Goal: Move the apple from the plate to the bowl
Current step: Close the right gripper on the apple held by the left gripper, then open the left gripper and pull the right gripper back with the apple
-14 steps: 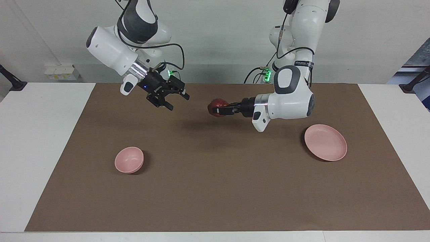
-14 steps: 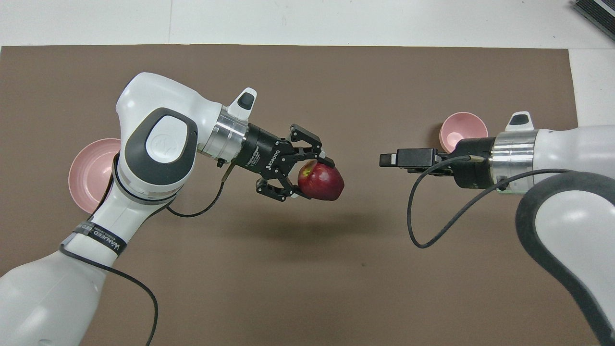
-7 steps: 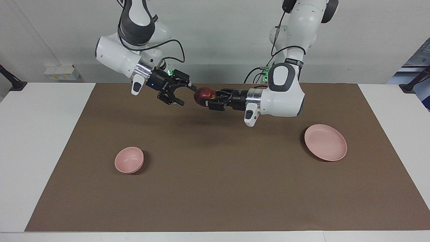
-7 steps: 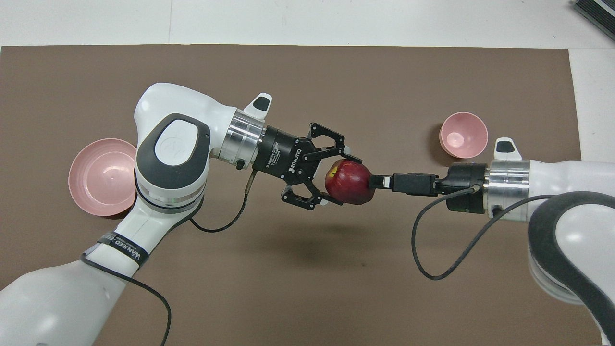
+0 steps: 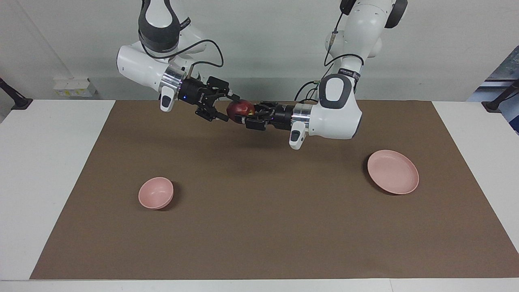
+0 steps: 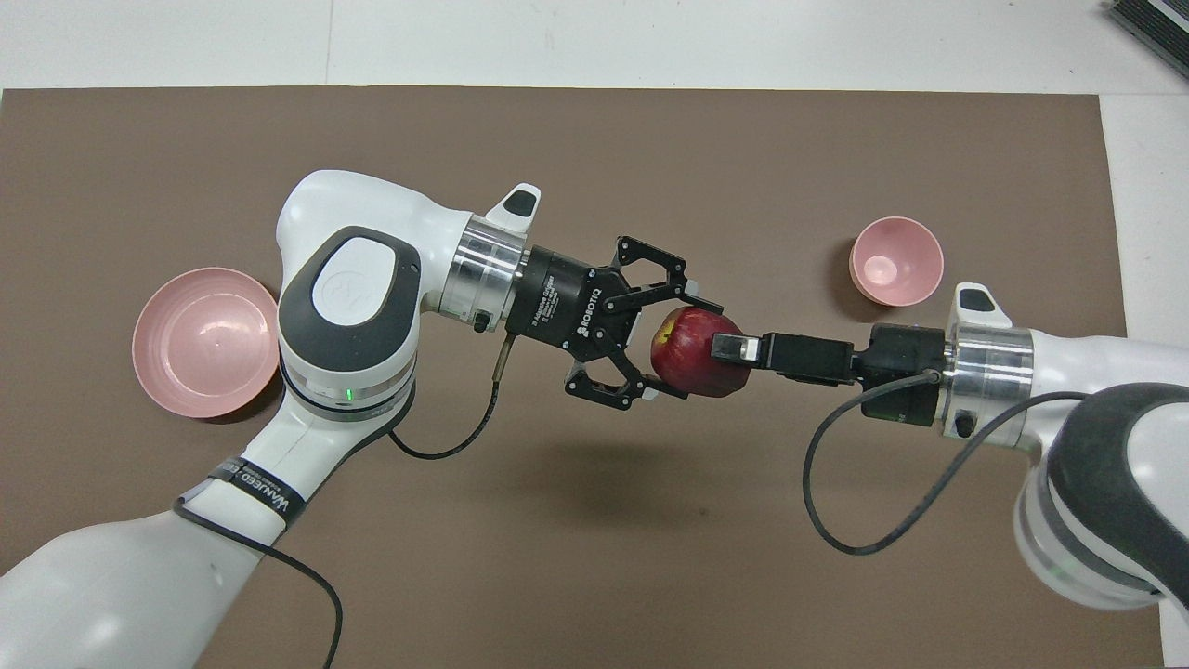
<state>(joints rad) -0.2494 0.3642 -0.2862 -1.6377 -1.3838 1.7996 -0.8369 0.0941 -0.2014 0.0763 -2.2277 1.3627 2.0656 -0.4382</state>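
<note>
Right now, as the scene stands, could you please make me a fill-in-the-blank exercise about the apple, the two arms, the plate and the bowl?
1. The left gripper has its jaws ___ on the apple.
2. The right gripper has its jaws ___ on either side of the apple.
3. The plate has ___ on it.
4. The bowl stands toward the ___ arm's end of the table.

Missing words: shut; open; nothing; right.

Both robot arms are big, smooth and white with dark grey patches at the joints, shiny silver rings at the wrists, black metal hands with white letters on one, thin black cables that loop around, and little green lights.
</note>
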